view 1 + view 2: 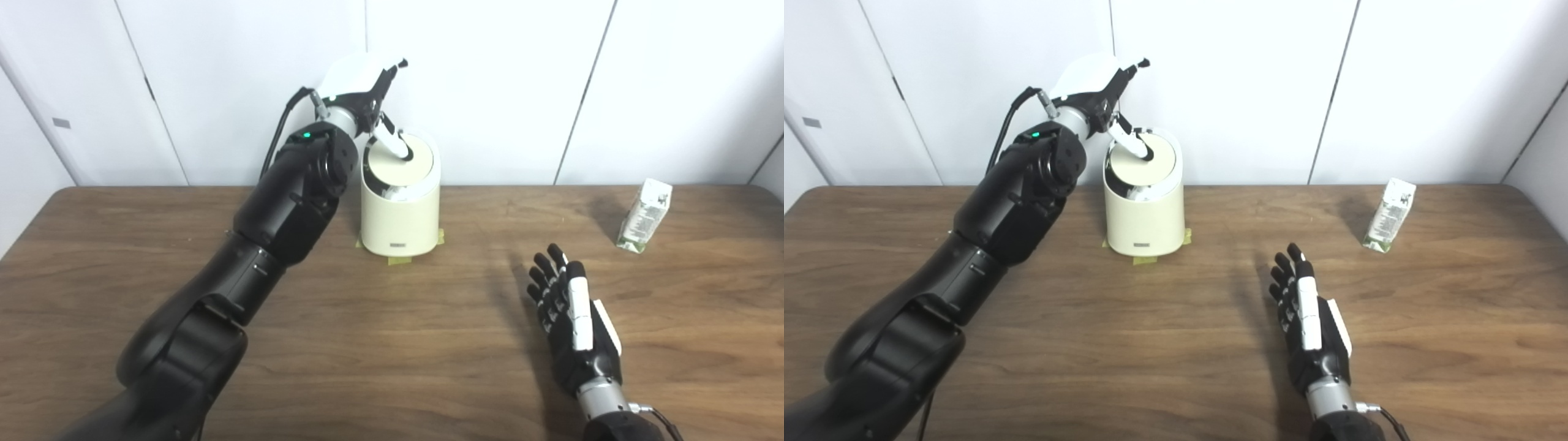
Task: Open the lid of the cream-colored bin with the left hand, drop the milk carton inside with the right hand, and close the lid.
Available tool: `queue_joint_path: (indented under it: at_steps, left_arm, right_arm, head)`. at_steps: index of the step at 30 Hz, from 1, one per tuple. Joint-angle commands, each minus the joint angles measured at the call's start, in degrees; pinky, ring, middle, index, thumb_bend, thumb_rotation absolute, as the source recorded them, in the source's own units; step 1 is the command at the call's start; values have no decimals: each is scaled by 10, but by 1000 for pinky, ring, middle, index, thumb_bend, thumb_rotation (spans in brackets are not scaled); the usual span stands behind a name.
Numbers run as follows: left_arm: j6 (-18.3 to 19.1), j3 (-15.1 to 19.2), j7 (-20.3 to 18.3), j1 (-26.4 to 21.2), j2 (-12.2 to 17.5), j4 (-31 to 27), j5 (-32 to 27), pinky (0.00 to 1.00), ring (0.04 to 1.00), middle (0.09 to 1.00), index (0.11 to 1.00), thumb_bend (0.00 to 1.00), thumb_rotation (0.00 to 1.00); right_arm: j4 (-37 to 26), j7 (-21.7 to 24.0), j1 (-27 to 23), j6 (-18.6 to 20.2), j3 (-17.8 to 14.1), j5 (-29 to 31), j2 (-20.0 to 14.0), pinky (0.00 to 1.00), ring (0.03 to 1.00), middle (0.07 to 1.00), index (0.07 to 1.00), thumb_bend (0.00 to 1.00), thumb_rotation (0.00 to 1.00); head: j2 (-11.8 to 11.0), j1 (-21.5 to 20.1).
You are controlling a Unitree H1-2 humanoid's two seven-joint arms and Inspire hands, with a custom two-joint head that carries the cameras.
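The left hand [373,104], fingers spread and grasping nothing, is pressing one fingertip on the bin [401,211] lid [398,165]; pushing near the middle should be tipping it cleanly.

Matt wood-grain table [392,343], smooth cream plastic bin [399,223], printed paper carton [644,215]

One cream-colored bin [400,211] stands at twelve o'clock on the counter [392,343], one milk carton [644,215] at two o'clock, and two robot hands, left robot hand [373,104] and right robot hand [572,318].
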Motion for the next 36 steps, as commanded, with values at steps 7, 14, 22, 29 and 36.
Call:
queue_joint_path:
  at_steps: [7, 14, 22, 29, 36]
  left_arm:
    - [-32, -4, 7, -41, 12, -2, 6, 776, 886, 959, 944, 1000, 79]
    - [-34, -26, 6, -39, 21, -6, 29, 782, 872, 955, 924, 1000, 61]
    - [-34, -36, 7, -41, 24, -4, 40, 782, 865, 946, 920, 1000, 52]
    - [-44, -39, 10, -47, 27, 0, 53, 778, 898, 958, 930, 1000, 53]
    - [-45, -46, -7, -44, 26, -11, 69, 752, 876, 936, 924, 1000, 65]
  right_arm:
    - [-29, -1, -15, -8, 3, 3, 8, 945, 959, 961, 996, 585, 963]
    - [-37, 0, -11, -2, 7, 3, 10, 950, 954, 962, 994, 583, 942]
    - [-41, -2, -11, 5, 5, 3, 10, 929, 949, 962, 997, 576, 950]
    - [-39, -2, -12, 5, 4, -3, 6, 917, 947, 958, 997, 574, 954]
    - [-48, -3, -9, 11, 4, -3, 7, 913, 949, 958, 994, 572, 951]
  head:
    - [3, -3]
    - [8, -4]
    - [11, -2]
    - [15, 1]
    - [21, 0]
